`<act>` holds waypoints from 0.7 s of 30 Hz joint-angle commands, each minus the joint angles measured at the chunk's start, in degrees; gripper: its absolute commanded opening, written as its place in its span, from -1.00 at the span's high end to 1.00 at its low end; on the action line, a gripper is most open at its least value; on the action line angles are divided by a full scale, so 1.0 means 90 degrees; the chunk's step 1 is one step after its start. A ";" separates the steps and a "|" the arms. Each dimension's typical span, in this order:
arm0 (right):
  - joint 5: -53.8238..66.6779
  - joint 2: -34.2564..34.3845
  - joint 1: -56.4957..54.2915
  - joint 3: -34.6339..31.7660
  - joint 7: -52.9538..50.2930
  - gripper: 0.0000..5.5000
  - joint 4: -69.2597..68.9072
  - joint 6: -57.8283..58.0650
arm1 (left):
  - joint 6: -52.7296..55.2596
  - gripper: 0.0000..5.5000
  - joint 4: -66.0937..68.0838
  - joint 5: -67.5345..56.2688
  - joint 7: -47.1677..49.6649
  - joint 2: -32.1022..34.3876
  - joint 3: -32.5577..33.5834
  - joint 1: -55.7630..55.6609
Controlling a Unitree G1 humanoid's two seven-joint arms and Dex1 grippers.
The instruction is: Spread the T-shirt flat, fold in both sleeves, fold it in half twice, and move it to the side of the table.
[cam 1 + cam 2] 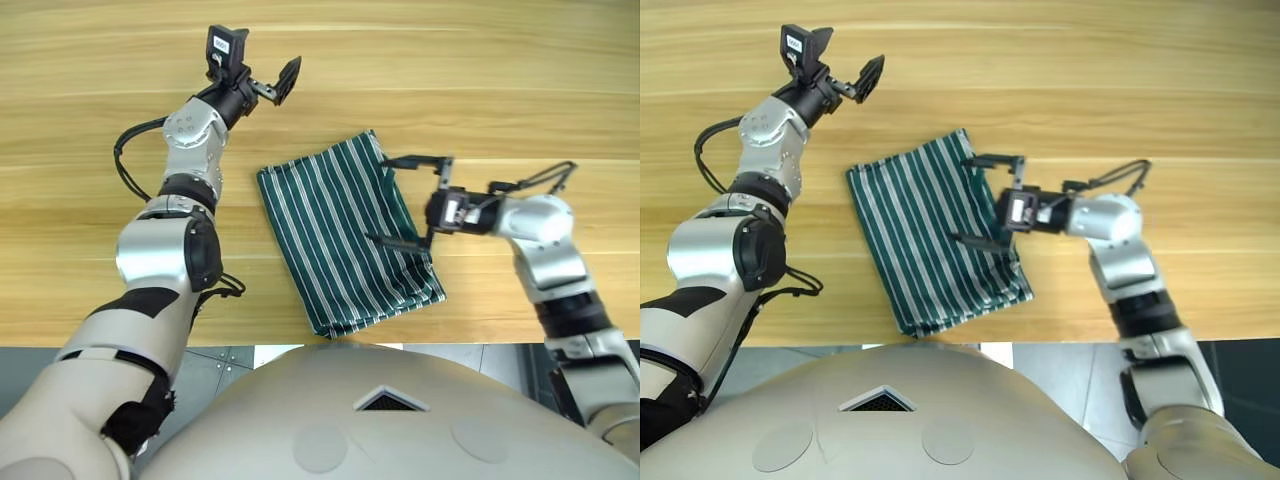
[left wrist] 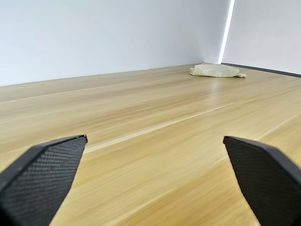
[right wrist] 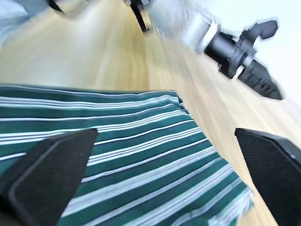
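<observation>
The folded T-shirt (image 1: 345, 245) lies near the desk's (image 1: 500, 80) front edge with the open right claw (image 1: 382, 200) over its right edge, so it should pinch every layer before dragging sideways, while the left claw (image 1: 258, 60) hangs open, well apart.

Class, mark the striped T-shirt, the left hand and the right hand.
T-shirt (image 1: 330, 245): left eye view, middle of the folded cloth.
left hand (image 2: 155, 138): left wrist view, midway between its open fingertips.
right hand (image 1: 378, 200): left eye view, midway between its open fingertips, over the T-shirt's edge.
</observation>
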 commanded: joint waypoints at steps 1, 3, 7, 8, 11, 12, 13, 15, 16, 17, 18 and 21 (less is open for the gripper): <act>-0.1078 0.0801 -0.0917 0.0489 -0.0798 -0.96 0.1126 -0.0073 | 0.0018 -0.96 0.0009 -0.0008 0.0014 -0.0043 -0.0022 -0.0040; -0.1461 0.1235 -0.1337 0.0698 -0.1158 -0.96 0.1910 -0.0199 | 0.0006 -0.96 0.0012 0.0007 0.0022 -0.0079 -0.0037 -0.0006; -0.2234 0.1808 -0.2143 0.0870 -0.2333 -0.96 0.3804 -0.0496 | -0.0004 -0.96 0.0003 0.0023 0.0014 -0.0131 -0.0060 0.0011; -0.2494 0.1858 -0.2354 0.0899 -0.2816 -0.96 0.4368 -0.0503 | -0.0008 -0.96 0.0000 0.0025 0.0011 -0.0145 -0.0065 0.0012; -0.3062 0.1857 -0.2775 0.1042 -0.4008 -0.96 0.5667 -0.0454 | -0.0024 -0.96 -0.0008 0.0032 0.0004 -0.0165 -0.0080 0.0026; -0.3114 0.1840 -0.2831 0.1050 -0.4213 -0.96 0.5929 -0.0488 | -0.0030 -0.96 -0.0012 0.0030 0.0001 -0.0163 -0.0080 0.0034; -0.3110 0.1831 -0.2868 0.1026 -0.4343 -0.96 0.6126 -0.0540 | -0.0035 -0.96 -0.0014 0.0029 0.0000 -0.0161 -0.0079 0.0039; -0.3008 0.1786 -0.2897 0.0930 -0.4471 -0.96 0.6353 -0.0642 | -0.0046 -0.96 -0.0018 0.0028 -0.0004 -0.0164 -0.0080 0.0050; -0.2952 0.1742 -0.2898 0.0869 -0.4523 -0.96 0.6418 -0.0663 | -0.0053 -0.96 -0.0020 0.0029 -0.0008 -0.0168 -0.0083 0.0054; -0.2920 0.1702 -0.2892 0.0826 -0.4551 -0.96 0.6453 -0.0686 | -0.0060 -0.96 -0.0022 0.0031 -0.0013 -0.0172 -0.0086 0.0059; -0.2857 0.1672 -0.2852 0.0778 -0.4488 -0.96 0.6432 -0.0756 | -0.0068 -0.96 -0.0025 0.0034 -0.0018 -0.0174 -0.0090 0.0062; -0.2608 0.1593 -0.2556 0.0772 -0.3788 -0.96 0.6009 -0.1285 | -0.0089 -0.96 -0.0040 0.0025 -0.0041 -0.0158 -0.0086 0.0065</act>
